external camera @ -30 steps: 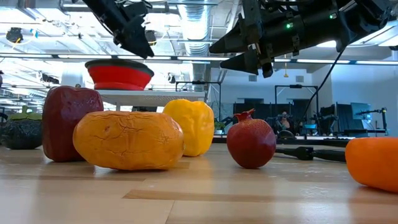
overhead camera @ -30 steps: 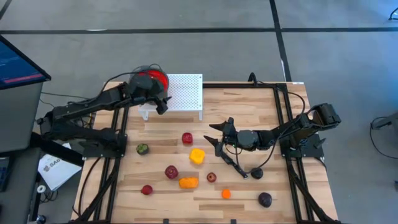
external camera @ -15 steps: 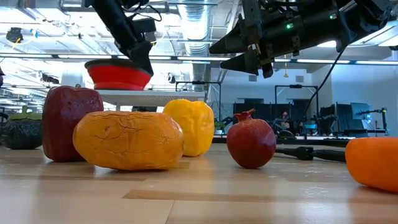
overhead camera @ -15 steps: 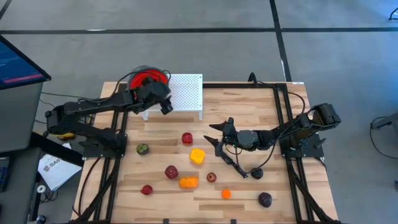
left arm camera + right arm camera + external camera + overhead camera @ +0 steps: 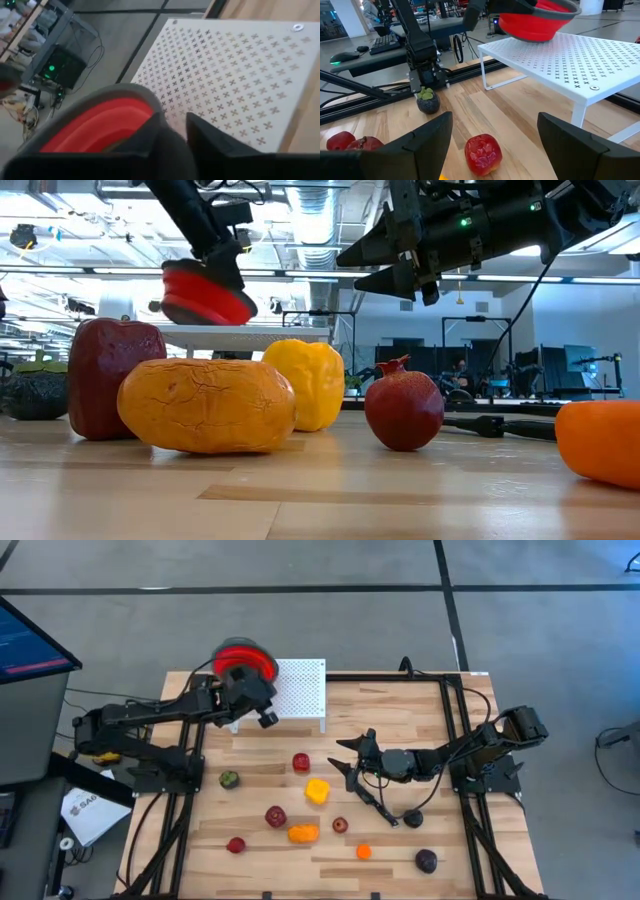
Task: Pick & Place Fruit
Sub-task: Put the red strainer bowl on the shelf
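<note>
The fruit (image 5: 300, 802) lay scattered across the wooden table (image 5: 400, 850), unlabelled, at about six o'clock from the white perforated rack (image 5: 300, 690). No writing could be read. The left gripper (image 5: 172, 131) had closed since a second before, pinching the red colander (image 5: 243, 660) by its grey rim and tipping it up off the rack. The right gripper (image 5: 347, 758), unmoved, hung spread at about one o'clock of the yellow piece (image 5: 317, 790).

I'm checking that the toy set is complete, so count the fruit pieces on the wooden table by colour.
Red plastic toy fruit: 2
Dark red toy fruit: 2
Orange toy fruit: 2
Yellow toy fruit: 1
Dark purple toy fruit: 2
Olive green toy fruit: 1
Total: 10
</note>
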Robot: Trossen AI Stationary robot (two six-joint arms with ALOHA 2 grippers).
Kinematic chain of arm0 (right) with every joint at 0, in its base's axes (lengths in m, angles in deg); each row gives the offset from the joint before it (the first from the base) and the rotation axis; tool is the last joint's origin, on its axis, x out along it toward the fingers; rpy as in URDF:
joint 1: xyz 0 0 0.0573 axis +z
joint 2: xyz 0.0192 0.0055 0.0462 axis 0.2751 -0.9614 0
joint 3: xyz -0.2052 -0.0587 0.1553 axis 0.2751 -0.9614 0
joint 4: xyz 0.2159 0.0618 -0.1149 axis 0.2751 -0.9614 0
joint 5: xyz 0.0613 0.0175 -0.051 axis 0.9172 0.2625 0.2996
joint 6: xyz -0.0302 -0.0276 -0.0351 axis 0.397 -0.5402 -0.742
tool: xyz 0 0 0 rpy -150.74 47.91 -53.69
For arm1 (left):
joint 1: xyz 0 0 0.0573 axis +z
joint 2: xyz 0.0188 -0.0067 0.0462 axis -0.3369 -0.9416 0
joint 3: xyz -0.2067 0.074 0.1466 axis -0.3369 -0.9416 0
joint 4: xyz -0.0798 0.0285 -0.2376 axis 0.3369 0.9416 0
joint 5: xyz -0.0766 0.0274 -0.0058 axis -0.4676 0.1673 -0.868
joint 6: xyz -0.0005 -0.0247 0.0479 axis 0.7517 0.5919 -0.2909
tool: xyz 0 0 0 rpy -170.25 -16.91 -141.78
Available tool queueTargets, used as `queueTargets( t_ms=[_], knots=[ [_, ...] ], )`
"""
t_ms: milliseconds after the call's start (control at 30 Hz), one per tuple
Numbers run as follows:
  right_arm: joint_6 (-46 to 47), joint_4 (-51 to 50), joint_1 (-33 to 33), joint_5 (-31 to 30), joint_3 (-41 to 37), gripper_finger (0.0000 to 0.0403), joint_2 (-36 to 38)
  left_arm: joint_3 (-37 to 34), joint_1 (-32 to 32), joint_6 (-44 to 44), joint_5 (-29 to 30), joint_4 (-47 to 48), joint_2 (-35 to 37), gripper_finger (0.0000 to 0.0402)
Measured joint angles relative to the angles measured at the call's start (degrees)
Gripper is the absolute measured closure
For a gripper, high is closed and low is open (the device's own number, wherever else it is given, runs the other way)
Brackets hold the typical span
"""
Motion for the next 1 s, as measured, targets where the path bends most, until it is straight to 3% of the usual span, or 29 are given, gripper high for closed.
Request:
queueTargets(
  t_ms=[200, 367, 600, 1000],
  knots=[
    [0.00, -0.56, 0.00, 0.00, 0.00, 0.0117, 0.00, -0.07, -3.86, -2.71, 5.15, 0.47, -0.01, 0.0391],
    [0.00, -0.63, 0.00, 0.01, 0.00, 0.0117, 0.00, -0.07, -7.55, -3.97, 11.80, 0.41, 1.71, 0.0399],
    [0.00, -0.79, 0.00, 0.02, 0.00, 0.0117, -0.02, -0.09, -10.81, -0.28, 12.42, 0.55, 7.98, 0.0399],
    [0.03, -0.76, 0.00, 0.01, 0.00, 0.0117, -0.02, -0.07, -11.01, 6.13, 10.68, 0.89, 14.80, 0.0397]
  ],
)
